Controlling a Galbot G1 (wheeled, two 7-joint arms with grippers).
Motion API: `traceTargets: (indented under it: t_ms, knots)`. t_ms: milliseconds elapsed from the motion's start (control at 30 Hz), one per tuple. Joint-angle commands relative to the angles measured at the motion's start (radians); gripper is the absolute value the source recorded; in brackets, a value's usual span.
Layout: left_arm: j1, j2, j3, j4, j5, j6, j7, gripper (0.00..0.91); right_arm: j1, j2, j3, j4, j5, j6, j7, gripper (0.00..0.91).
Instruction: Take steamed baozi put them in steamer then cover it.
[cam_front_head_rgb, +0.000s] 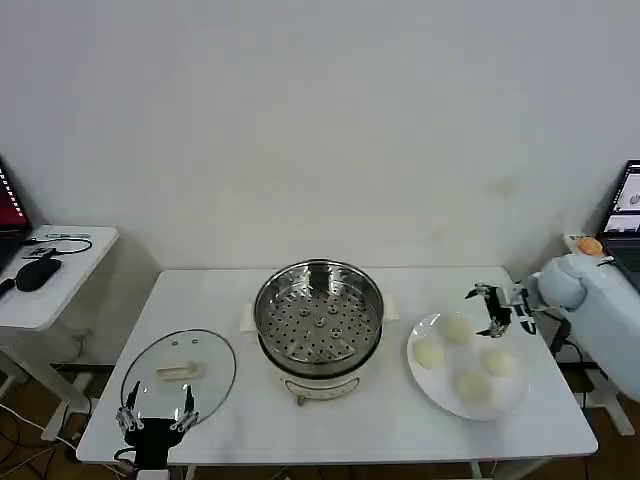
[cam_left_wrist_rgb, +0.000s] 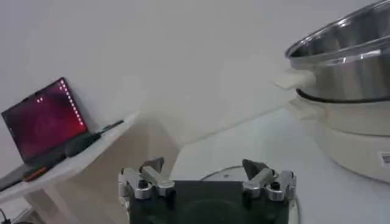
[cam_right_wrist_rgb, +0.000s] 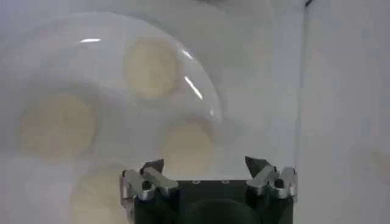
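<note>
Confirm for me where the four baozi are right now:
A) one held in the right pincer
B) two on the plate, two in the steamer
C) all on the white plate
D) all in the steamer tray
C: the head view shows all four baozi on the white plate, the steamer tray is bare, and the right pincer, open, hangs over the plate holding nothing.

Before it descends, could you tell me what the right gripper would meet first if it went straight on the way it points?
Probably the baozi just ahead of the open right gripper, on the white plate; depth is unclear.
</note>
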Motion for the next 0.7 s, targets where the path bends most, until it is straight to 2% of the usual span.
traceTargets:
  t_ms: [33, 167, 500, 700]
  knots:
    - [-0.006, -0.003, 0.0, 0.0, 0.007, 0.001, 0.001, 0.907, 0.09, 0.057, -0.159, -0.104, 0.031, -0.071, -0.03, 0.907]
    - [-0.001, -0.003, 0.0, -0.001, 0.009, -0.001, 0.001, 0.907, 0.091, 0.085, -0.158, -0.13, 0.028, -0.094, -0.004, 0.907]
    - [0.001, -0.006, -0.003, -0.004, 0.011, -0.002, 0.0, 0.907, 0.087, 0.141, -0.17, -0.192, -0.007, -0.102, 0.008, 0.907]
    - [-0.001, -0.007, -0.001, -0.005, 0.014, -0.002, 0.002, 0.907, 0.097, 0.167, -0.165, -0.227, -0.018, -0.106, 0.024, 0.846]
